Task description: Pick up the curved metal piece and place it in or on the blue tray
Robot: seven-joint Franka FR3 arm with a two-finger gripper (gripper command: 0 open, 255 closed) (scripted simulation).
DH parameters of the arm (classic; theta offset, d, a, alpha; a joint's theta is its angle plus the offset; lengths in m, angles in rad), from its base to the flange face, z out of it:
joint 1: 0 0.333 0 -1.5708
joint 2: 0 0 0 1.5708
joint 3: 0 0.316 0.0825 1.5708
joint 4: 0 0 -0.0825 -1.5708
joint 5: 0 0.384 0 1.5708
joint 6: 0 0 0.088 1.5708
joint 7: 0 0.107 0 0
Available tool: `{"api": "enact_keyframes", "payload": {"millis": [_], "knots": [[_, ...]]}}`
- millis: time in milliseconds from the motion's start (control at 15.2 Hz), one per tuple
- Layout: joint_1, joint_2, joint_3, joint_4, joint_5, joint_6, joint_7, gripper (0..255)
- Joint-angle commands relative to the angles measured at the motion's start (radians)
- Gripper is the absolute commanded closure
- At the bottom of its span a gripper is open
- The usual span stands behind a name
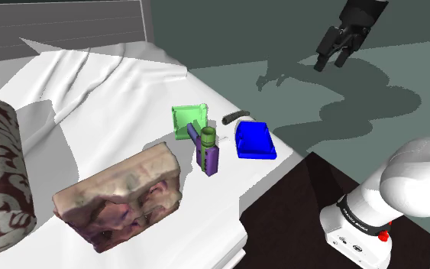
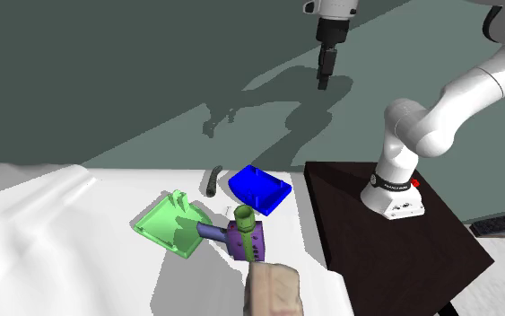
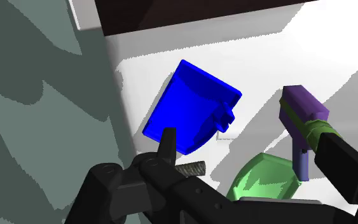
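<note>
Hovering well above the bed (image 1: 114,99), my tool (image 1: 331,63) has its fingers spread, with nothing between them. The curved metal piece (image 1: 236,117) is a short dark bar lying on the bed near its edge, just beside the blue tray (image 1: 253,141), at the tray's 11 o'clock in the shoulder view. From my tool it lies toward 8 o'clock and well below. Its long axis runs roughly 8-to-2 in that view, along the tray's far rim. I judge that the descent should set my fingers across that axis. The green tray (image 1: 189,122) and the purple-and-green object (image 1: 208,151) sit near but apart.
</note>
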Motion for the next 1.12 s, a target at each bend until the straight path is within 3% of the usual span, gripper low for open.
{"api": "enact_keyframes", "payload": {"millis": [0,528,1056], "knots": [[0.000,0.000,0.000,0.000,0.000,0.000,0.000,0],[-0.052,0.162,0.058,-0.110,0.054,0.295,0.213,0],[-0.101,0.407,0.105,-0.125,0.085,0.580,0.414,0]]}}
